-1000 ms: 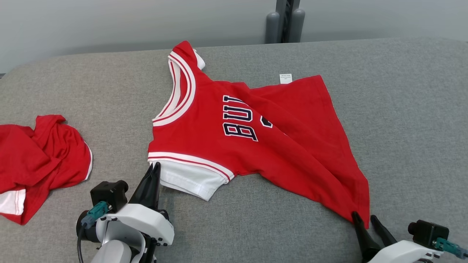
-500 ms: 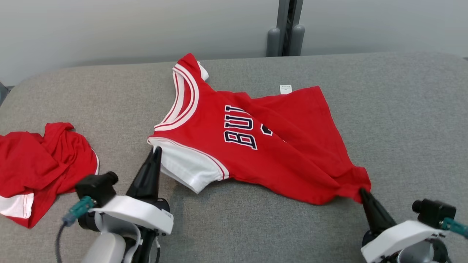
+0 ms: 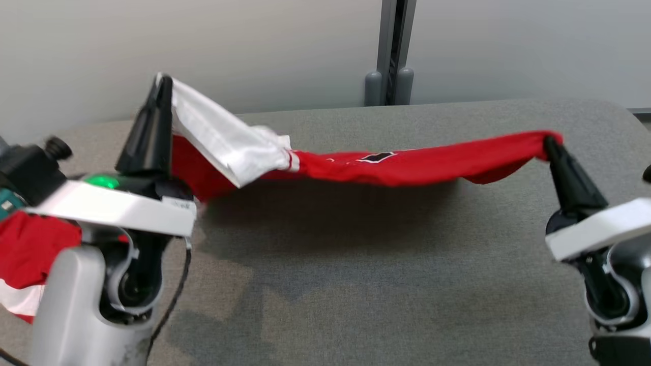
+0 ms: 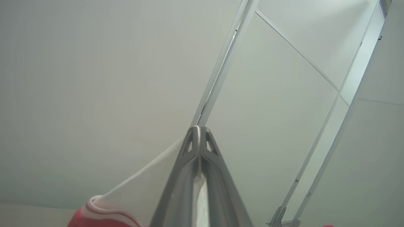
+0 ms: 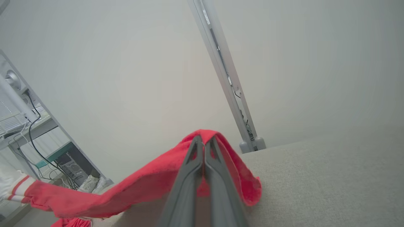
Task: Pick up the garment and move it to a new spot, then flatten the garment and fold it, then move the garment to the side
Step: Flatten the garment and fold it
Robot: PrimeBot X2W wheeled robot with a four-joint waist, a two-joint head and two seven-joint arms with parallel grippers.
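Note:
A red jersey (image 3: 407, 165) with white trim hangs stretched in the air above the grey table (image 3: 356, 284), sagging between my two grippers. My left gripper (image 3: 164, 81) is raised at the upper left and shut on the white sleeve (image 3: 224, 140); in the left wrist view the closed fingertips (image 4: 199, 130) pinch white cloth (image 4: 142, 189). My right gripper (image 3: 548, 140) at the right is shut on the red hem corner; the right wrist view shows red fabric (image 5: 142, 186) draped over the closed fingers (image 5: 202, 157).
A second crumpled red garment (image 3: 25, 249) lies on the table's left edge, partly behind my left arm. A grey post (image 3: 389, 51) stands against the pale wall behind the table. A shelf with cables (image 5: 38, 132) appears in the right wrist view.
Both grippers have lifted the jersey off the table, where it lay flat before, and now hold it stretched in the air. The head camera has tilted up.

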